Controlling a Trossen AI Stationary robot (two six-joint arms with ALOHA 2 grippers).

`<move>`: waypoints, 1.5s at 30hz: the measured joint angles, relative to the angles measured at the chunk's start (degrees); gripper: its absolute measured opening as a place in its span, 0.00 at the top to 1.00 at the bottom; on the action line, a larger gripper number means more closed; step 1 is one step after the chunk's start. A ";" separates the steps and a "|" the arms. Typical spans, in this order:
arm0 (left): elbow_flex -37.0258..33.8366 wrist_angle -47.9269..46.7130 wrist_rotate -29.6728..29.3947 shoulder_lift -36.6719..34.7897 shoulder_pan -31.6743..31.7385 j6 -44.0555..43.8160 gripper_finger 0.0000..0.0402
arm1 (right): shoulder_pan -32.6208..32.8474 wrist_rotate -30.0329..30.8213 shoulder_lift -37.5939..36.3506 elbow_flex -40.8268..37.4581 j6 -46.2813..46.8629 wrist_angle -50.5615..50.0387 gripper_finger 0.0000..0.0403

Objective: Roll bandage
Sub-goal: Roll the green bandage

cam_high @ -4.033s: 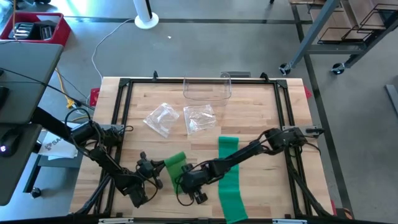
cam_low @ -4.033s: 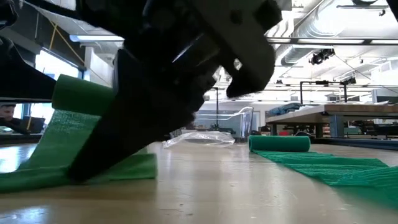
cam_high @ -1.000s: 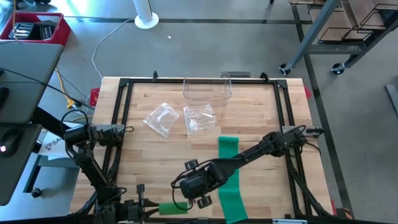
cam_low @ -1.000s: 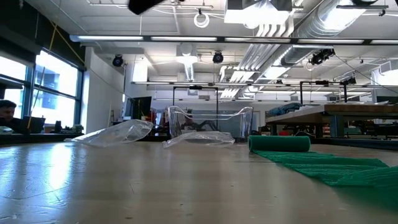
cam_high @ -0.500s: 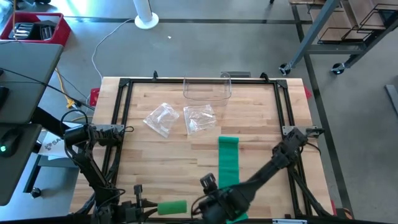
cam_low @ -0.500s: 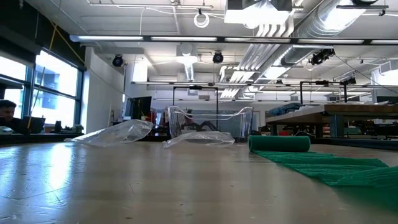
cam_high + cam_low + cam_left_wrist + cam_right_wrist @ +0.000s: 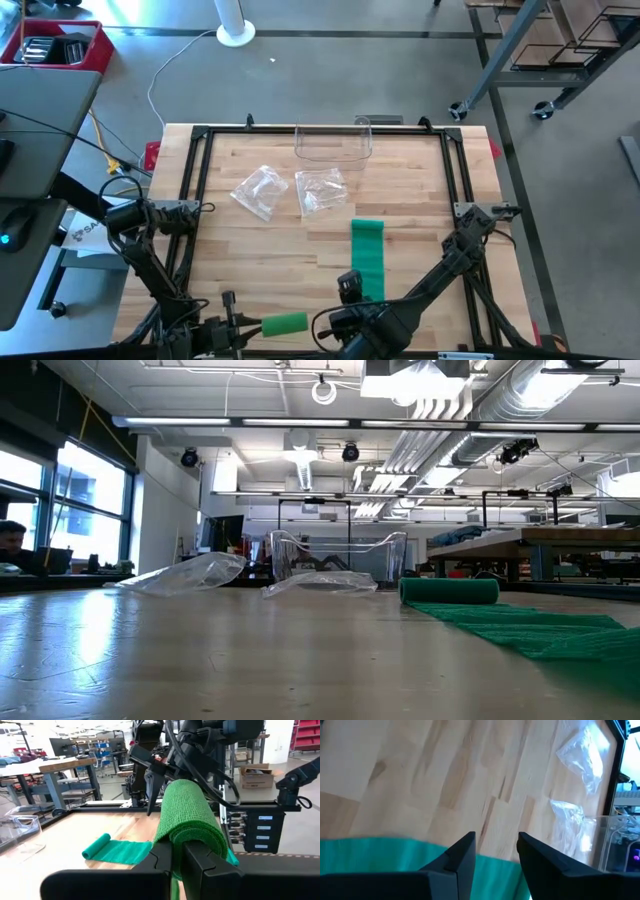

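Note:
A rolled green bandage [image 7: 286, 322] hangs over the table's near edge with my left gripper [image 7: 262, 323] shut on it; the left wrist view shows the roll [image 7: 187, 815] end-on. A second green bandage [image 7: 367, 255] lies flat as a strip on the wood, its far end rolled up [image 7: 450, 590]. My right gripper [image 7: 350, 290] hovers open, tilted downward, over the strip's near left edge [image 7: 380, 855], touching nothing. My left gripper pinches the left end of the roll [image 7: 192, 837] between its two fingers [image 7: 202, 865]. They come in level from the table's left and lie along the roll. The roll is lifted clear of the table and points toward the table's right.
Two clear plastic bags [image 7: 260, 190] [image 7: 322, 192] lie left of the table's middle. A clear container [image 7: 333, 143] stands at the far edge. A black frame [image 7: 190, 200] rims the table. Bare wood lies between the bags and the near edge.
My right gripper has swung away from the held roll up and toward the table's right, turning as it went, and now hangs over the flat strip's near end. The roll stays in my left gripper.

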 joint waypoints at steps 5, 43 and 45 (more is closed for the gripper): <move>0.00 -0.21 0.00 0.00 0.30 -0.52 0.98 | 0.26 0.02 0.00 -0.31 1.25 1.79 0.66; -0.11 -0.74 -5.97 0.00 2.67 -10.17 0.98 | 8.45 9.42 -49.10 -66.09 2.85 66.86 0.66; -0.11 -0.74 -5.97 0.00 2.71 -10.28 0.98 | 7.15 8.44 -50.25 -75.38 1.00 83.54 0.66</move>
